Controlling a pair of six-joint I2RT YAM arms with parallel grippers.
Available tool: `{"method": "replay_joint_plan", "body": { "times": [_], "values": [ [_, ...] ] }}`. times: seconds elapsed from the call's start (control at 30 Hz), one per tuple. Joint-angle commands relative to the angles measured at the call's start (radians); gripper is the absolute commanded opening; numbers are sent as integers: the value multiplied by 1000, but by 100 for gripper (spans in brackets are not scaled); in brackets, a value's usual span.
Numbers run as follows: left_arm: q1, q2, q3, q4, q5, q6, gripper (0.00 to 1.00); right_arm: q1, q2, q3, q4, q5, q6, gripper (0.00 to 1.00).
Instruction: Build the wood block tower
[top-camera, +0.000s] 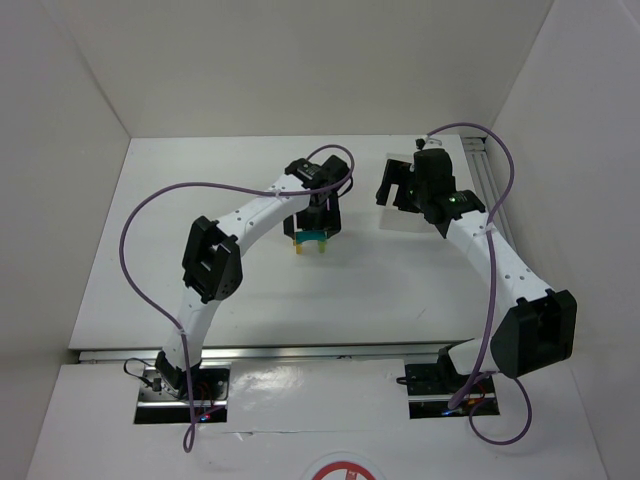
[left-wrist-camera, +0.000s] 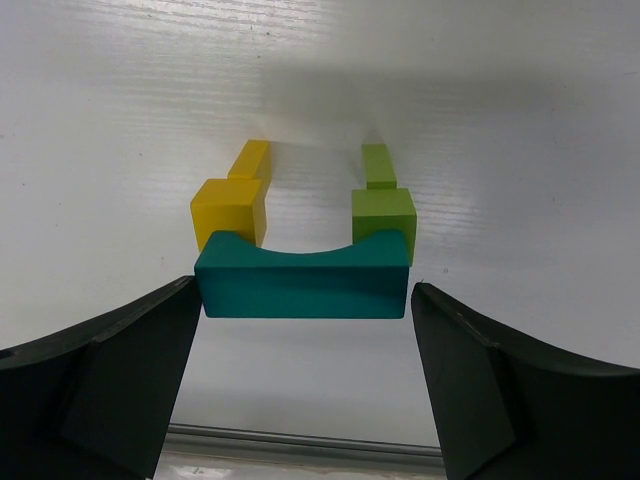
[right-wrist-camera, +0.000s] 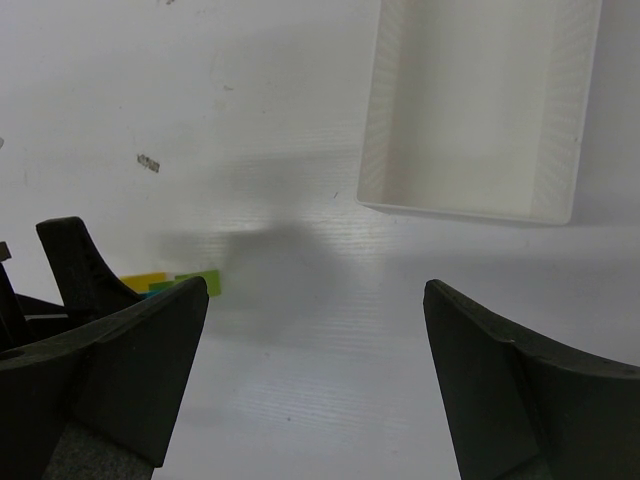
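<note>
Wood block tower (left-wrist-camera: 303, 288) stands on the table (left-wrist-camera: 520, 120), its teal arch spanning the yellow post (left-wrist-camera: 228, 210) and lime-green post (left-wrist-camera: 383, 212). Left gripper (left-wrist-camera: 305, 303) is released, with a finger either side of the arch and clear of it. Right gripper (right-wrist-camera: 315, 300) is released, well apart from the tower and near the white tray (right-wrist-camera: 375, 120).

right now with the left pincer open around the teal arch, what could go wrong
The left pincer flanks the teal arch closely; a sideways drift while lifting away could clip an end and drag it off. The arch only rests on the yellow post and lime-green post, so a nudge might topple everything.
</note>
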Motion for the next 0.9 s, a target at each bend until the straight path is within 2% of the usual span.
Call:
{"method": "replay_joint_plan", "body": {
  "times": [0.0,0.3,0.47,0.63,0.87],
  "values": [
    [4,-49,48,-22,-28,10,99,-6,-3,16,44,0,-5,96],
    [-14,-120,71,-63,-74,10,99,-6,7,27,35,0,4,97],
    [-23,-184,-25,-63,-93,-77,99,-6,7,36,35,0,4,97],
    [-85,-234,-149,-54,-116,-167,94,-6,16,36,25,18,4,97],
    [-96,-237,-237,29,-91,-168,92,4,16,36,25,18,4,97]
  ]
}}
